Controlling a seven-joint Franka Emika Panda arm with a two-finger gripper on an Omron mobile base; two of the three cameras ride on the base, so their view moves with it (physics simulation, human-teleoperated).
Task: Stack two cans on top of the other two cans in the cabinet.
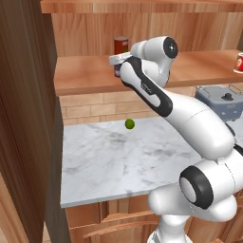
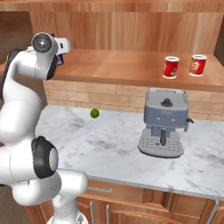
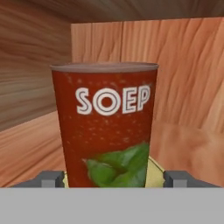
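Fingers (image 3: 51,178) sit apart, one on each side of the dark red can (image 3: 105,127) at the base, w/ a visible gap between pads and tin, so the jaws look open and not clamped. Gripper (image 3: 114,179) is right up at the can, which fills the hand view at 12 o'clock: "SOEP" in white letters, green leaves below. A yellow rim (image 3: 155,168) peeks out under the can at about 5 o'clock, so it seems to stand on a yellow-topped tin, though the tin's body is hidden. From the left base view the dark red can (image 1: 121,45) stands upright on a blue can on the cabinet (image 1: 90,71) shelf, at roughly 11 o'clock from the arm's wrist, back near the wood panel. Over in the right base view, two more cans rest on the same shelf at 2 o'clock: a bright red can (image 2: 171,67) and, just beside it, another red can (image 2: 198,64), both upright, well apart from the gripper. Below on the marble counter (image 2: 109,148): a lime (image 2: 94,113) and a grey coffee machine (image 2: 164,124).
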